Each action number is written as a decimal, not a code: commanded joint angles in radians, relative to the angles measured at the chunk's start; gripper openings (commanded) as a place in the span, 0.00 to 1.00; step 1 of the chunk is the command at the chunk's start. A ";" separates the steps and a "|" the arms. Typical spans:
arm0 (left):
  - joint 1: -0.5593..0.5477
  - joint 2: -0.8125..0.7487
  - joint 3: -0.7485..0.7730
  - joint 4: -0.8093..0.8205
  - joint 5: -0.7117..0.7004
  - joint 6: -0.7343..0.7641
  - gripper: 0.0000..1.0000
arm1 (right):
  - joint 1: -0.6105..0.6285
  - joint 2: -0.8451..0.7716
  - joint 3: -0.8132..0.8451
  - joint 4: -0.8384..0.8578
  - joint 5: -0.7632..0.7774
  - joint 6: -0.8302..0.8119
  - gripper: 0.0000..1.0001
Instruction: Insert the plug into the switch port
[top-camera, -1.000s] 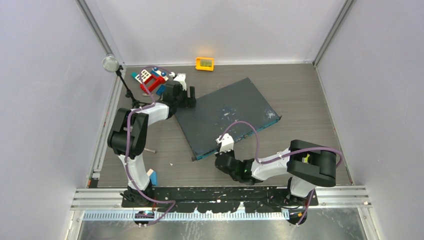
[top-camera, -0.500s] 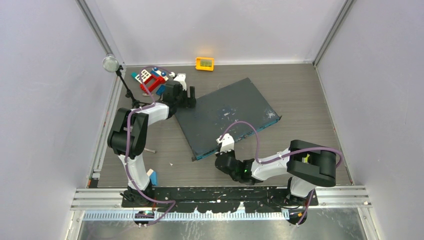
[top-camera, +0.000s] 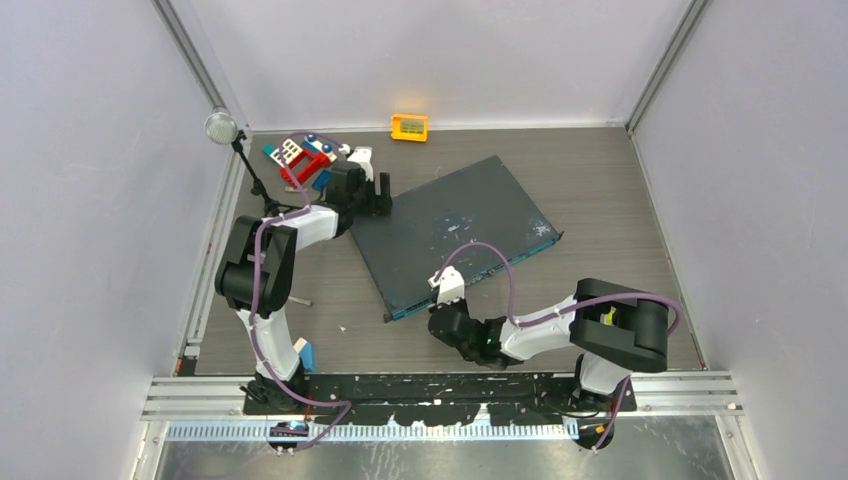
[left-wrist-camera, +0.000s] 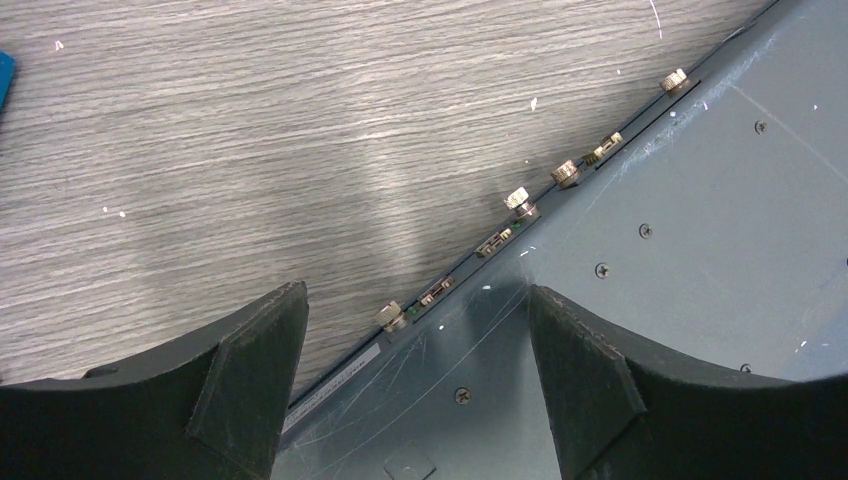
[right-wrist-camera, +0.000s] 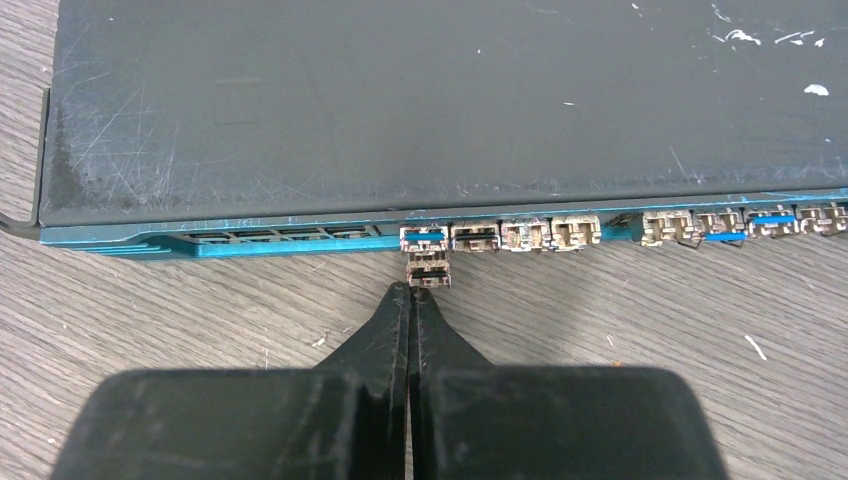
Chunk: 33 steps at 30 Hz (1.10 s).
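Right gripper (right-wrist-camera: 411, 300) is pinched tight with nothing between its fingers, the plug (right-wrist-camera: 429, 272) just beyond at 12 o'clock, sticking out of the switch port (right-wrist-camera: 424, 240), 1st in the row on the box (right-wrist-camera: 400, 100). Left gripper (left-wrist-camera: 415, 385) is spread wide over the box's back edge.

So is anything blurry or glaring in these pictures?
Top external: even light, faint shadows. Left wrist: pale glare streak across the table, otherwise sharp. Right wrist: switch ports crisp, the right tool near the lens dark and featureless.
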<state>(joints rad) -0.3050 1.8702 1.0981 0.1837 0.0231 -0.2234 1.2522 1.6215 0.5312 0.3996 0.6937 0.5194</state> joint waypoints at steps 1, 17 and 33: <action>-0.014 0.040 0.002 -0.097 -0.016 0.039 0.82 | -0.050 0.038 0.017 -0.001 0.030 -0.046 0.00; -0.016 0.041 0.004 -0.101 -0.016 0.042 0.82 | 0.011 -0.116 -0.182 0.011 -0.017 0.159 0.00; -0.018 0.043 0.006 -0.102 -0.015 0.044 0.82 | 0.018 0.011 -0.154 0.114 0.065 0.208 0.00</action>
<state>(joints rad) -0.3103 1.8755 1.1061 0.1818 0.0219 -0.2226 1.2633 1.5997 0.3836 0.6281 0.7120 0.6853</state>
